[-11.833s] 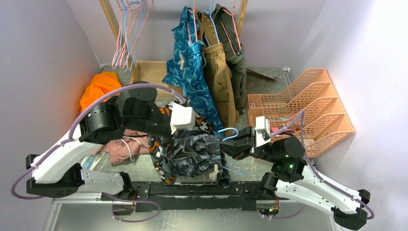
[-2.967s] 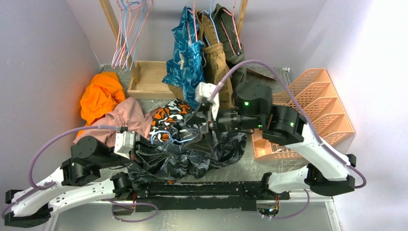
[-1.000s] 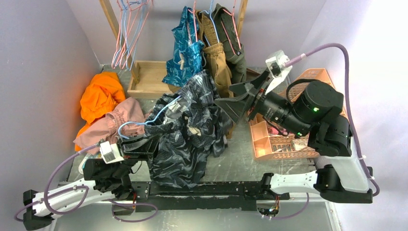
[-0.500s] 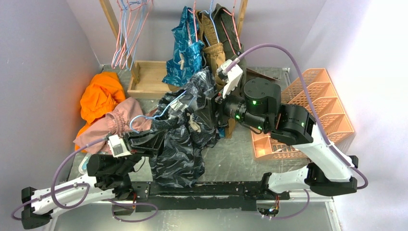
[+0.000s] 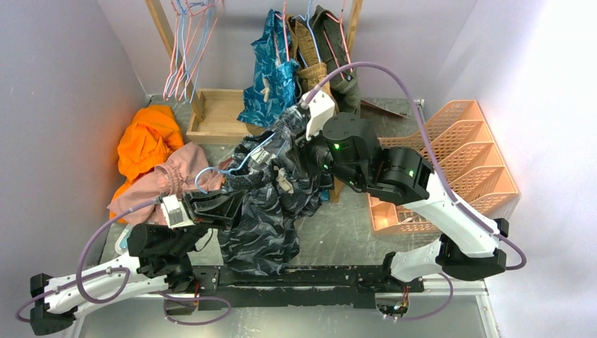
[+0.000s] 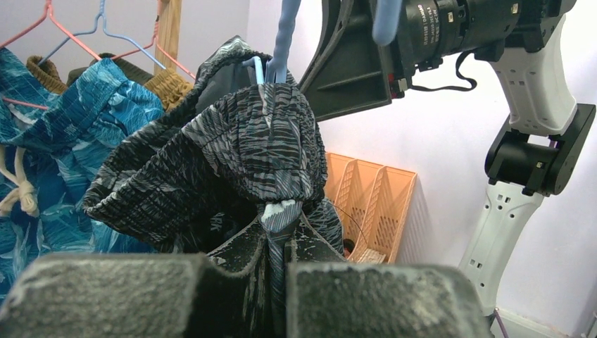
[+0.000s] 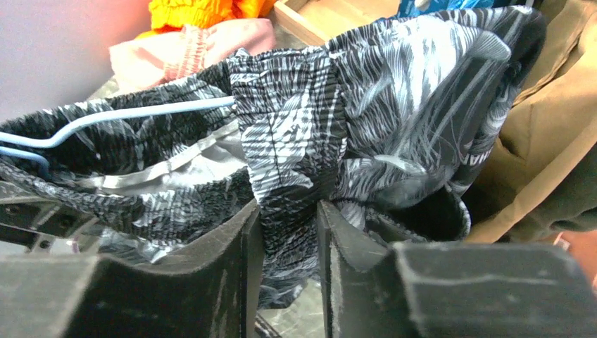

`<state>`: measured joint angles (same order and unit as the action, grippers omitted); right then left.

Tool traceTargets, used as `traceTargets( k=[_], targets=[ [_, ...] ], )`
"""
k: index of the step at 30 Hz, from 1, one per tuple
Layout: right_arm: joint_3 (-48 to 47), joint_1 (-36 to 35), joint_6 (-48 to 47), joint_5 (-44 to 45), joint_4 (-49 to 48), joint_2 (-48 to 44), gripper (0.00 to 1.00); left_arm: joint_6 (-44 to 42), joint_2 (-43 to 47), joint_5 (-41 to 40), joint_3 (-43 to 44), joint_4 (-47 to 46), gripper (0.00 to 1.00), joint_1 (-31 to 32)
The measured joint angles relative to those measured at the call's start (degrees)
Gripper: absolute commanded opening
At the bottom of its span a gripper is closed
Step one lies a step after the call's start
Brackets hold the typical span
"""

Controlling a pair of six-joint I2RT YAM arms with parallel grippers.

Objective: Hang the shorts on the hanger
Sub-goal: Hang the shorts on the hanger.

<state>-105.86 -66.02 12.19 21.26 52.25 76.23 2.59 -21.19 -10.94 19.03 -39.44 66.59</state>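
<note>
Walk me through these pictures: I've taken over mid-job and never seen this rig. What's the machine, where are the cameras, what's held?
Two robot arms, left and right, stand at the table's near edge, each ending in a two-finger pincer. The wide picture looks down from above and behind them; the other two come from cameras on the wrists. The left pincer is shut on the dark leaf-print shorts, held up with the light-blue hanger running into their waist. The right pincer pinches a fold of the waistband. On the table lie an orange garment, a pink garment, a wooden tray and a peach file rack; more clothes hang behind.
</note>
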Motion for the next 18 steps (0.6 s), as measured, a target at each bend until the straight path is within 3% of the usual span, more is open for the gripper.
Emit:
traceTargets(
  k=[3, 11, 18],
  targets=[
    [-1.0, 0.0, -0.1, 0.2, 0.7, 0.4, 0.00, 0.3, 0.0, 0.0, 0.0, 0.5, 0.07, 0.0],
    [-9.3, 0.0, -0.5, -4.8, 1.9, 1.5, 0.00, 2.1, -3.0, 0.1, 4.7, 7.4, 0.07, 0.0],
    [-17.4, 0.1, 0.0, -19.5, 2.0, 1.9, 0.00, 2.6, -7.0, 0.5, 10.1, 13.2, 0.07, 0.0]
  ],
)
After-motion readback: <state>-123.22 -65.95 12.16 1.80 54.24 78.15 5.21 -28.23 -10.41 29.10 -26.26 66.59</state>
